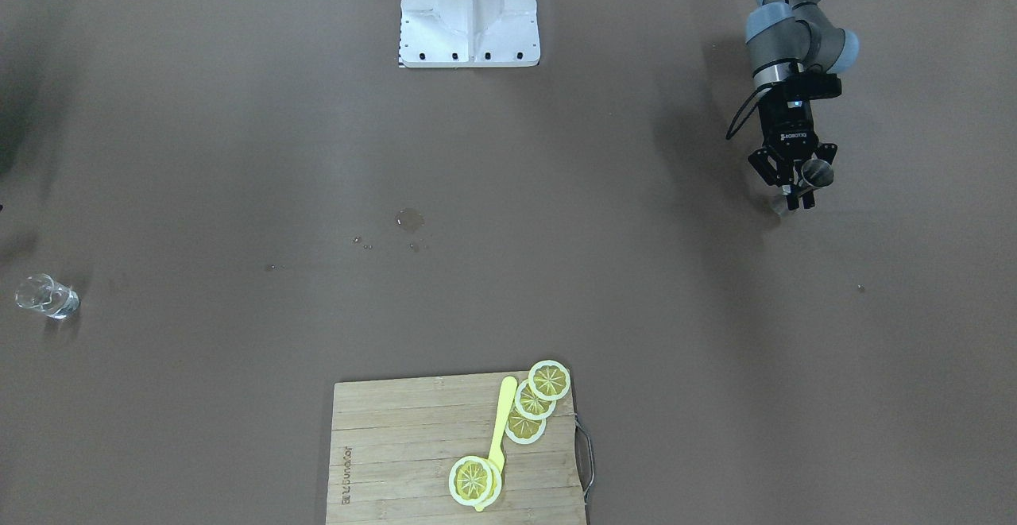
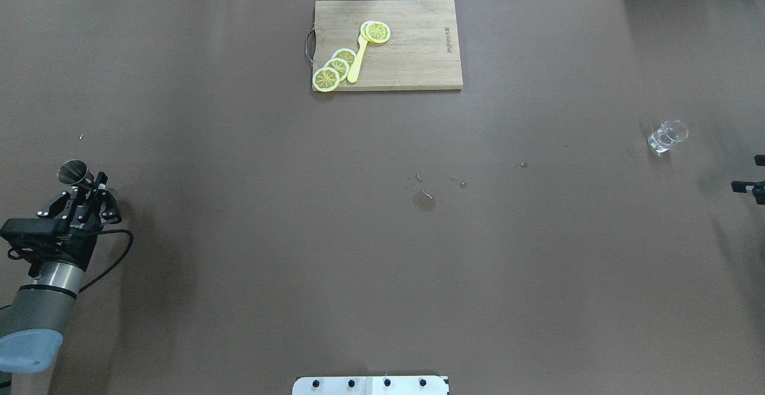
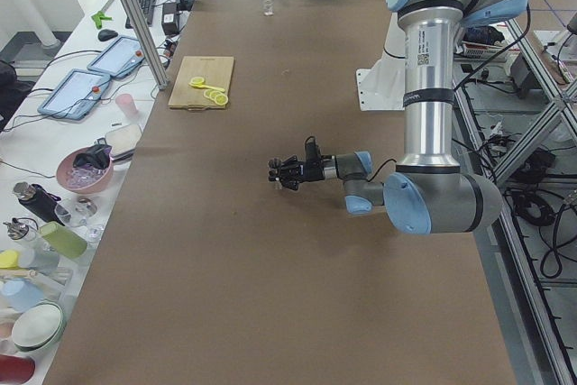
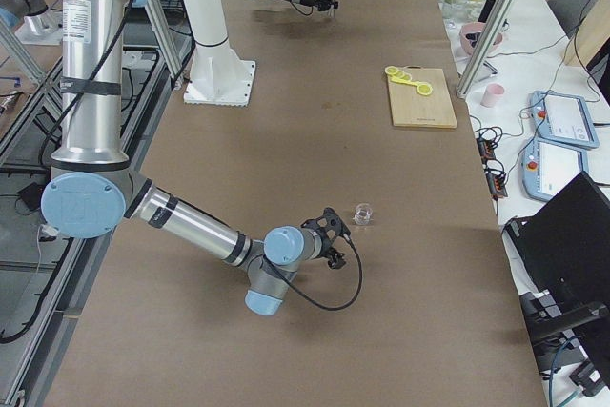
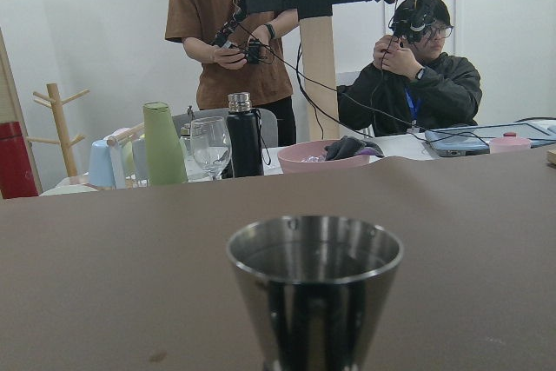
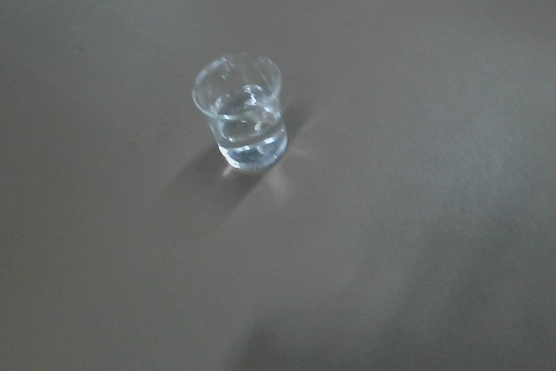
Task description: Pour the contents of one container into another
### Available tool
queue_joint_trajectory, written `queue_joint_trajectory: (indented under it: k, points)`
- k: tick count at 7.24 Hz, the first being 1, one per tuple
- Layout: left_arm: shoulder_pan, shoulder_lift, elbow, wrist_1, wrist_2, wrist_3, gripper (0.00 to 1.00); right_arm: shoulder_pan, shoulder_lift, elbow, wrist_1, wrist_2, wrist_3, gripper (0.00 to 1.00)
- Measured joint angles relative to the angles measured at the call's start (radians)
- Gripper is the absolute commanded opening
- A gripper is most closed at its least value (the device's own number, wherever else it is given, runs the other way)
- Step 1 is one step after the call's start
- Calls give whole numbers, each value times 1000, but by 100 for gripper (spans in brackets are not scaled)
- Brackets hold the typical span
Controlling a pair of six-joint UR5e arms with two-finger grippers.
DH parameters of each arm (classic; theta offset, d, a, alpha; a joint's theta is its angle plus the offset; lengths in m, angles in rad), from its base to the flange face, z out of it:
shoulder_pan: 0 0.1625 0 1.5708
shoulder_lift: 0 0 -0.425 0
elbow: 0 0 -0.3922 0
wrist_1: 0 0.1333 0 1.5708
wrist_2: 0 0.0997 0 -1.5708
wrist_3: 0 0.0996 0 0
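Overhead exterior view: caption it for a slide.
Left gripper holds the steel jigger at far left; the clear glass stands far right.

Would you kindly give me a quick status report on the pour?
Left gripper shut on jigger, upright. Right gripper open, near glass. Puddle mid-table, between them.

Right end effector sits near the clear glass.
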Motion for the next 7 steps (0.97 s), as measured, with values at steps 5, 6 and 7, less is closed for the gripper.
queue_joint_trajectory:
  k: [5, 6, 7]
  points:
    - [4, -28, 8, -10, -14, -54, 0, 150, -54, 9, -381, 94, -81, 100]
    - [4, -29, 8, -10, -15, -60, 0, 168, -51, 21, -475, 92, -144, 100]
    - [5, -29, 9, -10, -16, -63, 4, 181, -49, 46, -575, 91, -179, 100]
